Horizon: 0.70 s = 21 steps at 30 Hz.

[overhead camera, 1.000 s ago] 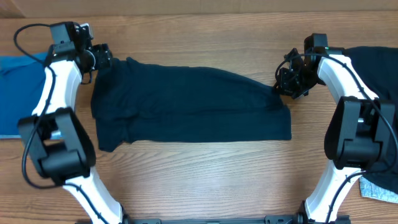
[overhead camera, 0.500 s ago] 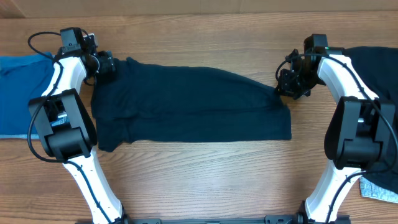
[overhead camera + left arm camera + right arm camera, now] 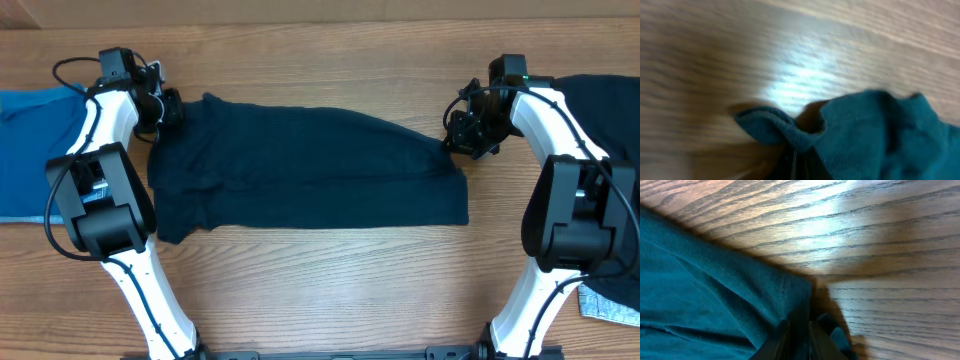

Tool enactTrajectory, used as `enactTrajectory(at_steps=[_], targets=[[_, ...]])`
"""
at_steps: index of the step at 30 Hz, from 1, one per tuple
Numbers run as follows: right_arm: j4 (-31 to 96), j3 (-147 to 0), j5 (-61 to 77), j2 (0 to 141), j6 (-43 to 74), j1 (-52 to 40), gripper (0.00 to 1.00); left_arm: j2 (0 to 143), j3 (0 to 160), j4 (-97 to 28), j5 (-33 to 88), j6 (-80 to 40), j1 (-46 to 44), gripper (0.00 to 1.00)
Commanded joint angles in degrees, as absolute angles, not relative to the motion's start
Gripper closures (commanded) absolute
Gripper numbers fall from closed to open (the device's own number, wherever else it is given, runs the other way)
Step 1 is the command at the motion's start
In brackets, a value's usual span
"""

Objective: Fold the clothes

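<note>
A dark navy garment (image 3: 300, 170), one of the clothes, lies spread flat across the middle of the wooden table (image 3: 320, 290). My left gripper (image 3: 168, 108) sits at its top-left corner. In the left wrist view the gripper (image 3: 795, 161) is shut, with a bunched fold of the garment (image 3: 875, 135) pinched in it. My right gripper (image 3: 462, 135) is at the garment's top-right corner. In the right wrist view this gripper (image 3: 801, 332) is slightly open at the hemmed edge of the fabric (image 3: 705, 280).
A brighter blue garment (image 3: 25, 150) lies at the far left edge. Another dark garment (image 3: 610, 110) lies at the far right behind the right arm. A light-blue denim piece (image 3: 612, 302) shows at the bottom right corner.
The left arm swung in and its gripper closed on the garment's top-left corner. The right arm and the garment's body have stayed in place.
</note>
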<state>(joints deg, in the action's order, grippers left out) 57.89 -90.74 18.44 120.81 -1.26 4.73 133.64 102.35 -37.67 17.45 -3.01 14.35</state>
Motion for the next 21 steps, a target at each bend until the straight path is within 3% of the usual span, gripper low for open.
enactTrajectory(at_steps=[1,16,21], targets=[[57.2,-90.8,18.0,119.3,-1.6,4.5,0.84,133.9,104.9,-41.9,22.3,-2.7,14.7,0.96],[53.0,-90.8,18.0,119.3,-1.6,4.5,0.84,113.8,106.3,-65.1,21.6,-2.1,14.7,0.92],[54.4,-90.8,16.0,119.3,-1.6,4.5,0.79,114.1,105.8,-72.3,12.1,-1.8,14.6,0.92]])
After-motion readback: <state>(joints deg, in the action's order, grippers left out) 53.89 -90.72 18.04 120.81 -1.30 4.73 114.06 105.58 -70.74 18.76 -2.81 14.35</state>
